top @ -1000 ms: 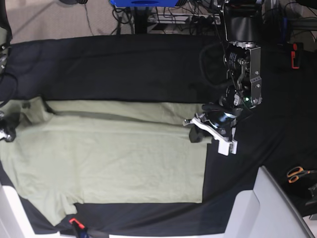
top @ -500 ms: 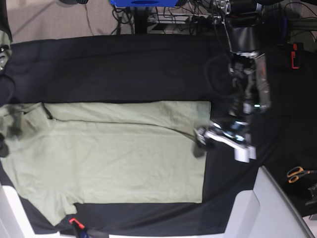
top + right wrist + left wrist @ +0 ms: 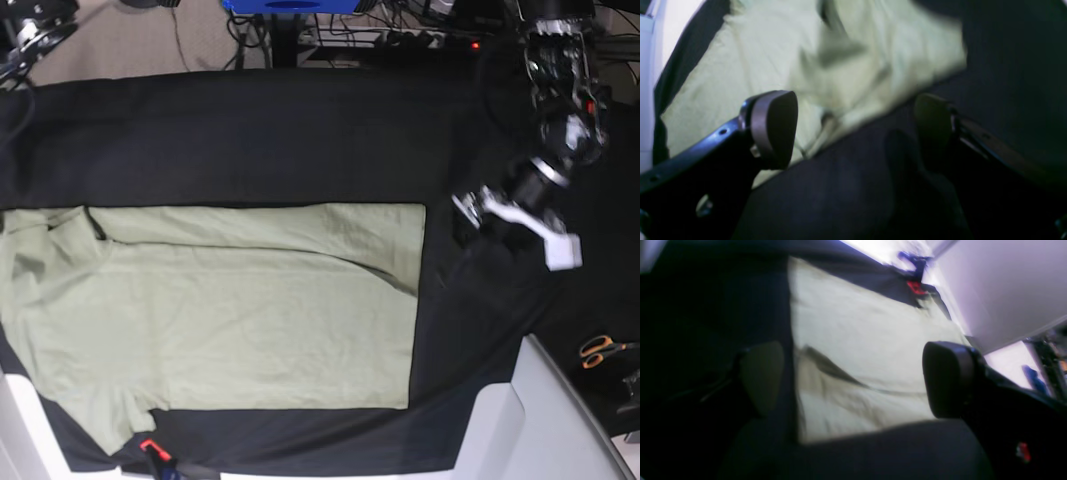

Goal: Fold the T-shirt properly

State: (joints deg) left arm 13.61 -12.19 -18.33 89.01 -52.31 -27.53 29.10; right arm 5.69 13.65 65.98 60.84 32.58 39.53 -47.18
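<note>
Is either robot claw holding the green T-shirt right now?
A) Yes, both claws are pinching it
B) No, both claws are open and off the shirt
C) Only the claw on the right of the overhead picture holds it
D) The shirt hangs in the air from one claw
B: the T-shirt lies flat on the black table cloth, the left gripper hangs open beside its edge, and the right gripper shows spread, empty jaws.

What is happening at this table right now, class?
A two-armed robot is partway through folding a pale green T-shirt lying flat on the black table cloth, one long edge already folded over. Neither arm holds it: the left end effector hangs open beside the shirt's hem, and the right end effector is open too.
</note>
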